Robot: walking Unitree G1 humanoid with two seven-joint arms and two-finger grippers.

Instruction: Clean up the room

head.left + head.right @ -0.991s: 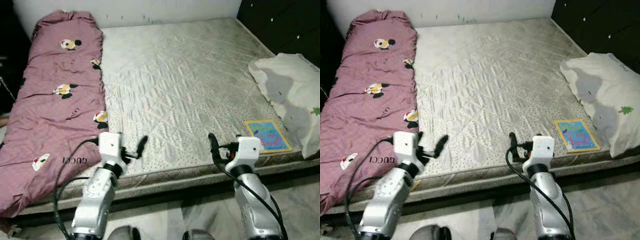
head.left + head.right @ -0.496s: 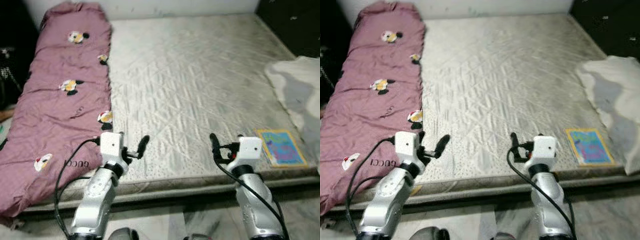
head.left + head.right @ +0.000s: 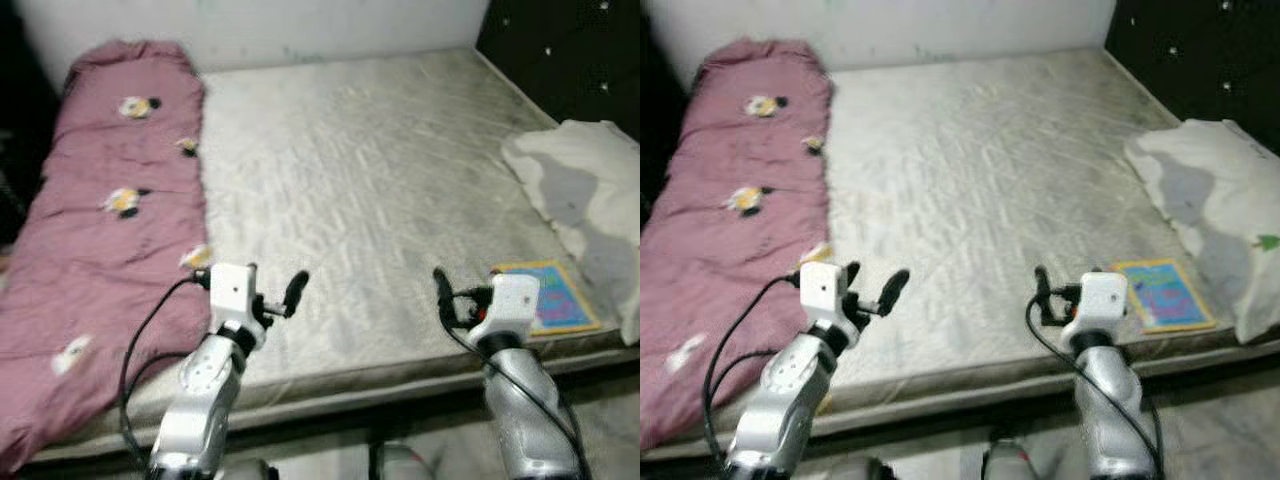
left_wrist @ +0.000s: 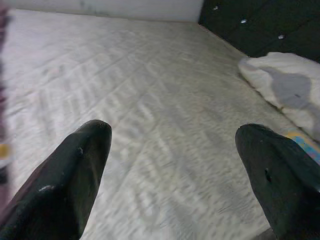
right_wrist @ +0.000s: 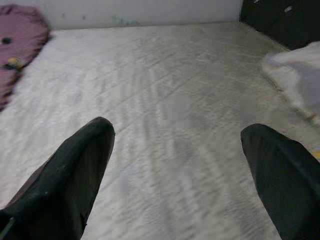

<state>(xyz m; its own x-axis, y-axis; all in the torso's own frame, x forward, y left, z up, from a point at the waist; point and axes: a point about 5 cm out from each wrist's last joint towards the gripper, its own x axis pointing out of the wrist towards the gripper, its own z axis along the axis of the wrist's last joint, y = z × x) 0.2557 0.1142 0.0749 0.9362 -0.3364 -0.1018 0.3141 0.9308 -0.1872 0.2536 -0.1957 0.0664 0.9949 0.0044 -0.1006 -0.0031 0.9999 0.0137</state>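
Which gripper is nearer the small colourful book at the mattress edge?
Right. The right gripper hovers over the mattress's near edge, close beside the small colourful book on its right. The left gripper is far across the quilted white mattress, next to the pink blanket.

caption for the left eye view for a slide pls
Both open grippers, left and right, held over a bare mattress with pink blanket, white pillow and colourful book.

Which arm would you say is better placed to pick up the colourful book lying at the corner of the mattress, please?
Probably the right. The right gripper hangs open near the book, while the left gripper is over by the pink quilt.
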